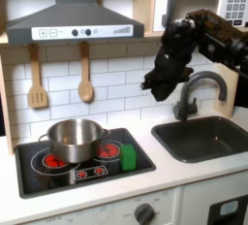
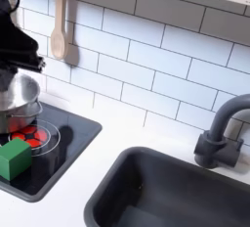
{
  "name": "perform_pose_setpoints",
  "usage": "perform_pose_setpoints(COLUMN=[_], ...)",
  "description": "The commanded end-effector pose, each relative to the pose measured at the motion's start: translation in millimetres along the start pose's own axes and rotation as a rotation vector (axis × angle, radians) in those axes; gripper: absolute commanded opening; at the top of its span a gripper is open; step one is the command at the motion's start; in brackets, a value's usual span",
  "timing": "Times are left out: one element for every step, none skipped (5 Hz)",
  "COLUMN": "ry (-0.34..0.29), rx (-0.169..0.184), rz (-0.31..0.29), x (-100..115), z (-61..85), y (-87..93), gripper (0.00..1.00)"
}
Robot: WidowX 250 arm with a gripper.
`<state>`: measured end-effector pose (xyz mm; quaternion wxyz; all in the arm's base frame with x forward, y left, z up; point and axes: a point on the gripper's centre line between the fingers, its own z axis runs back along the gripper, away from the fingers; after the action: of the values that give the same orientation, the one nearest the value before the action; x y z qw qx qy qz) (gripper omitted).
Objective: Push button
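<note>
First exterior view: the arm's up in the right half of the frame, tool (image 1: 167, 85) hanging in front of the tiles beside the faucet (image 1: 199, 88). Too dark to tell if it's clenched or released. The hood buttons (image 1: 82, 32) sit upper left, the stove's red knobs (image 1: 90, 174) lower left by the pot (image 1: 74, 138) and green block (image 1: 128, 156). Not obvious which one's meant, so it could poke the wrong one.

Second exterior view: black arm at the left edge in front of the pot (image 2: 20, 99). Dropping straight down would clip it or the green block (image 2: 15, 157).
</note>
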<state>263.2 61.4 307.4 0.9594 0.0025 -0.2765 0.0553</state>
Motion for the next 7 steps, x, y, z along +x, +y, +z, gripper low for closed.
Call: perform_pose_setpoints(ry=[-0.075,-0.122,-0.149,-0.189,-0.218,-0.251,-0.284], rx=[0.021,0.030,0.038,0.037,0.047,0.045,0.049], rz=[0.002,0.000,0.005,0.017,0.025,0.018,0.023], x=[24,36,46,56,65,73,81], z=[-7.0,-6.2,-4.8,-2.5,0.9,1.1,5.1], y=[15.0,21.3,26.9,32.4,39.8,47.3,53.8], gripper=[0.00,0.00,0.00,0.00,0.00,0.00,0.00])
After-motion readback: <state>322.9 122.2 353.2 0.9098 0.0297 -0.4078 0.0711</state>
